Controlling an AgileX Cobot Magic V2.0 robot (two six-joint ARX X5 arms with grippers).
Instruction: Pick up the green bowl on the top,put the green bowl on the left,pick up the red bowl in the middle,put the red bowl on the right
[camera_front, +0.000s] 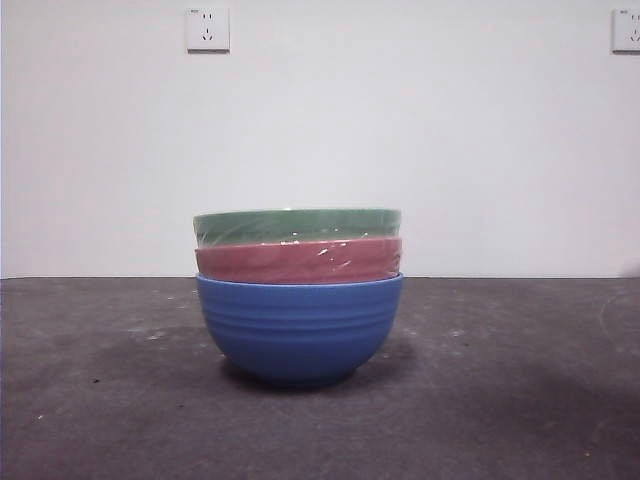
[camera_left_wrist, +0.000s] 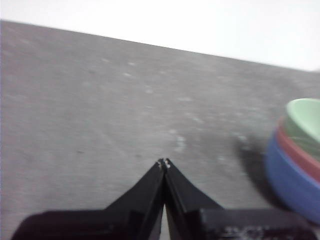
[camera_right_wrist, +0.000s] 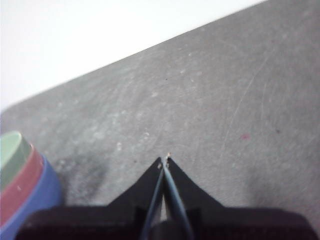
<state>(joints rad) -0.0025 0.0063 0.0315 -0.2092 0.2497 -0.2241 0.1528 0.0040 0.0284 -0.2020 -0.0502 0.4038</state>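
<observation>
Three bowls stand nested in one stack at the middle of the dark table (camera_front: 520, 400). The green bowl (camera_front: 297, 224) is on top, the red bowl (camera_front: 298, 261) sits under it, and a blue bowl (camera_front: 299, 330) holds both. Neither gripper shows in the front view. My left gripper (camera_left_wrist: 164, 163) is shut and empty above bare table, with the stack's green bowl (camera_left_wrist: 306, 120) and red bowl (camera_left_wrist: 298, 152) off to one side. My right gripper (camera_right_wrist: 164, 160) is shut and empty too, well apart from the green bowl (camera_right_wrist: 11, 150) and red bowl (camera_right_wrist: 20, 187).
A white wall with two power sockets (camera_front: 207, 29) (camera_front: 626, 30) rises behind the table. The grey tabletop (camera_left_wrist: 100, 100) stretches to both sides of the stack, with only faint scuffs and specks on it.
</observation>
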